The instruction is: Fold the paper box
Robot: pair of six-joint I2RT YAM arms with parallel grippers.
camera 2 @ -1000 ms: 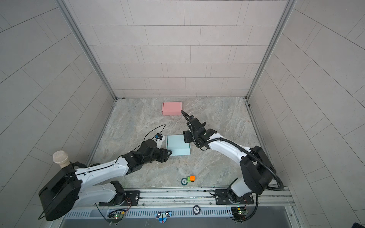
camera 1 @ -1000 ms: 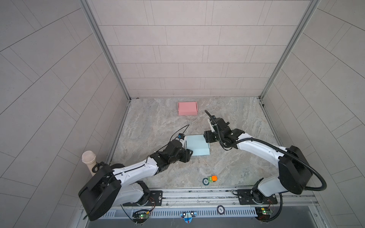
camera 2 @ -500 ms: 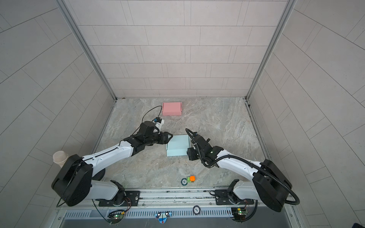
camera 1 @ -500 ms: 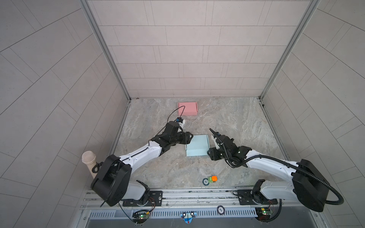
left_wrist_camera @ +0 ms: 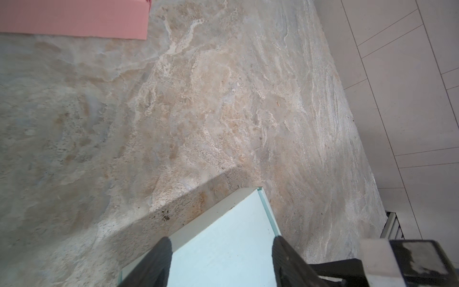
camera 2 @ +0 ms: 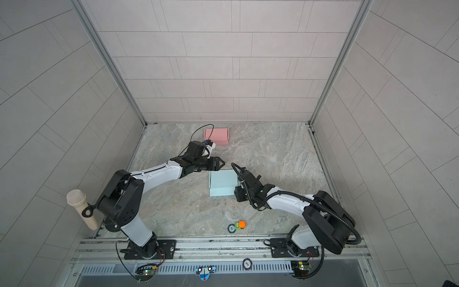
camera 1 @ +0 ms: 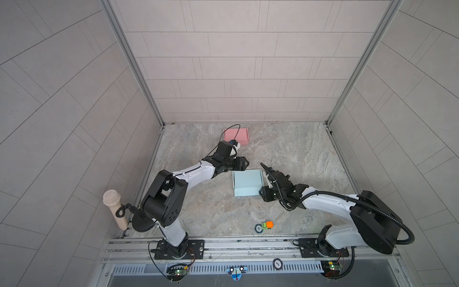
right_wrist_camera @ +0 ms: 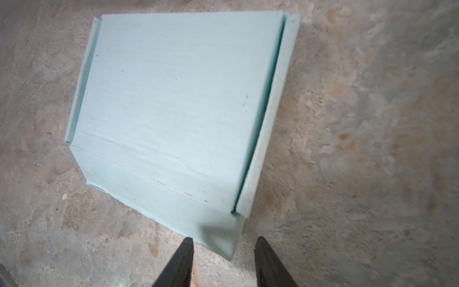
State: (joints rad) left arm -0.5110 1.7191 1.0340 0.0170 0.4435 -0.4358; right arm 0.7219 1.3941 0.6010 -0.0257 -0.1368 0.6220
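The pale blue paper box sits mid-table, lid down, one long side flap standing proud of the wall; I'd worry a nudge from the right end effector would dent the soft near corner or skate the light box away rather than tuck anything; a press off-centre from the left end effector could tip the lid up; the left arm reaches in low over the box's far edge, jaws spread wide and holding nothing; the right arm lies low, its moderately parted tips just short of the near corner, gripping nothing; the pink box lies well apart
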